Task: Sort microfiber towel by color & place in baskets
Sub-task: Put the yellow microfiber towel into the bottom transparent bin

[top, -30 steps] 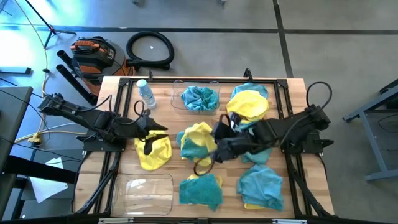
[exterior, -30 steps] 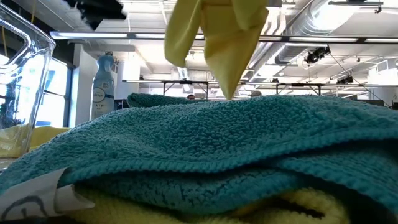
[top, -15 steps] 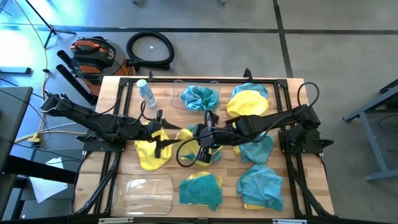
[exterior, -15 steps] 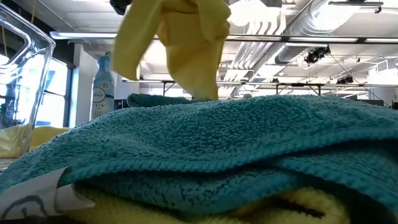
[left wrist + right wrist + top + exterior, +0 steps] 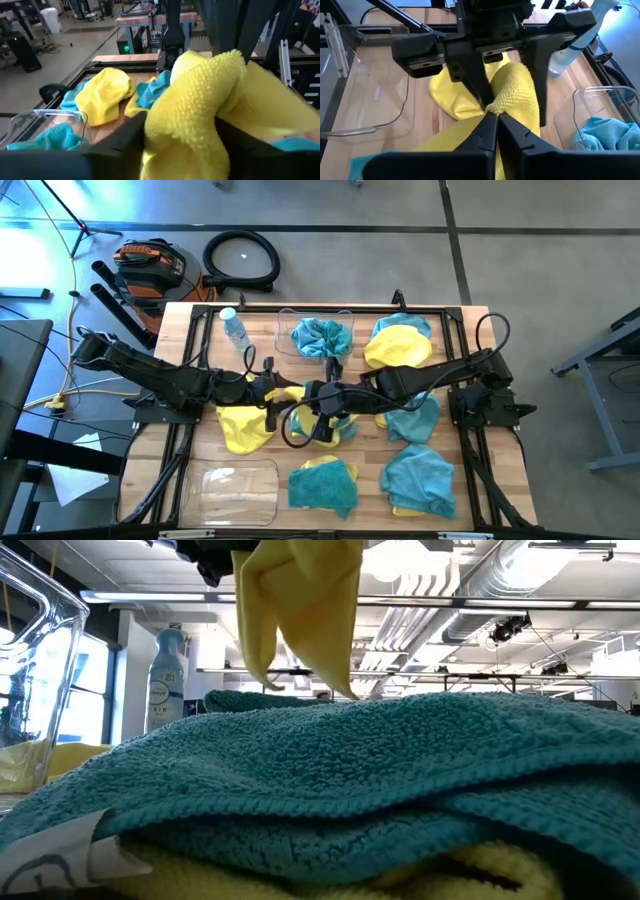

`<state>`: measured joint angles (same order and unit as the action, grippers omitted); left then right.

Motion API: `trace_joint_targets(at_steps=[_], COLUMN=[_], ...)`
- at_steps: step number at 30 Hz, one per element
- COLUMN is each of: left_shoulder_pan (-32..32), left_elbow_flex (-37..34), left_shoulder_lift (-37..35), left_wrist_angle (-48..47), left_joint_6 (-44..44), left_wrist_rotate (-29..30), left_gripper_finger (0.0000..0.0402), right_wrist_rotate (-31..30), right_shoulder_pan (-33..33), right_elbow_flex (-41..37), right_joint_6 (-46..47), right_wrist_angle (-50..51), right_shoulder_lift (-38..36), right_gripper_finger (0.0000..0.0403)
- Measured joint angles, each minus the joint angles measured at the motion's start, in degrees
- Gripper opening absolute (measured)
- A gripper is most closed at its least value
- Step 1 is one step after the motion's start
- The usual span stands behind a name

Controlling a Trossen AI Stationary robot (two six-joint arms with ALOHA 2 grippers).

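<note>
A bright yellow microfiber towel [image 5: 291, 391] hangs in the air over the middle of the table and shows hanging in the low view [image 5: 300, 610]. My right gripper [image 5: 495, 119] reaches in from the right and is shut on it. My left gripper [image 5: 279, 393] faces it from the left, open, with one finger [image 5: 472, 82] on either side of the towel's upper fold. The far basket [image 5: 345, 320] holds teal towels. The near basket [image 5: 238, 490] is clear plastic and stands at the near left. My right gripper pinches a bunched fold of the yellow towel [image 5: 496, 106] between its two fingertips, coming level from the table's right. The towel hangs below the fingers, slack and lifted clear of the table. My left gripper straddles the same fold [image 5: 200, 100]; I cannot tell whether its fingers touch it.
More towels lie on the table: a yellow one [image 5: 245, 428] at the left, a teal and yellow pile [image 5: 325, 485] near the front, teal ones [image 5: 420, 480] at the right, a yellow one [image 5: 400, 345] at the far right. A spray bottle [image 5: 235, 330] stands at the far left.
My right gripper has carried the yellow towel toward the table's left, lifted clear. My left gripper has gone right to meet it, and its fingers now stand on either side of the towel.
</note>
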<state>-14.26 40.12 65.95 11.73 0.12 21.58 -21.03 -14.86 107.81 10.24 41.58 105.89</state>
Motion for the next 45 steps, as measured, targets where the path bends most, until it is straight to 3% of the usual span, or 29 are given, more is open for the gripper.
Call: trace_joint_targets(at_steps=[5, 8, 12, 15, 20, 24, 29, 35, 40, 45], left_shoulder_pan=[-0.10, -0.54, -2.13, -4.74, -12.26, -20.31, -31.18, -40.88, -45.79, -48.38], left_elbow_flex=[0.00, 0.05, 3.91, 7.51, 12.30, 16.22, 20.85, 26.34, 31.18, 33.92], left_shoulder_lift=[-0.11, -0.40, -3.20, -5.62, -8.40, -8.86, -7.72, -3.86, 1.74, 7.82], left_wrist_angle=[0.02, -0.53, -14.10, -25.85, -37.15, -46.31, -54.00, -59.55, -64.95, -68.09], left_joint_6=[-0.55, -1.36, -3.75, -8.53, -14.80, -22.86, -32.79, -44.60, -55.95, -65.68], left_wrist_rotate=[0.00, 0.20, 2.03, 6.94, 8.96, 10.14, 11.63, 11.87, 6.57, 0.83], left_gripper_finger=[0.0019, 0.0015, 0.0004, 0.0003, 0.0002, 0.0001, 0.0001, 0.0001, 0.0000, 0.0000], right_wrist_rotate=[-0.34, -0.33, -1.62, -5.50, -14.61, -19.97, -19.18, -14.77, -13.09, -12.99], right_shoulder_pan=[0.54, 0.64, 0.43, -0.75, -4.59, -8.40, -11.46, -12.31, -12.30, -12.30], right_elbow_flex=[0.00, 0.00, 0.00, 0.02, 0.02, -4.60, -17.62, -36.32, -48.07, -53.91], right_joint_6=[1.29, 1.29, 4.50, 10.02, 21.83, 29.67, 38.30, 44.82, 45.26, 45.18], right_wrist_angle=[0.03, 1.40, 10.07, 19.01, 34.53, 38.60, 34.42, 16.69, 0.75, -8.52], right_shoulder_lift=[-0.01, -0.04, -1.06, -2.08, -2.08, -2.89, -5.99, -12.12, -17.14, -19.82], right_gripper_finger=[0.0022, 0.0046, 0.0086, 0.0111, 0.0125, 0.0126, 0.0126, 0.0126, 0.0126, 0.0126])
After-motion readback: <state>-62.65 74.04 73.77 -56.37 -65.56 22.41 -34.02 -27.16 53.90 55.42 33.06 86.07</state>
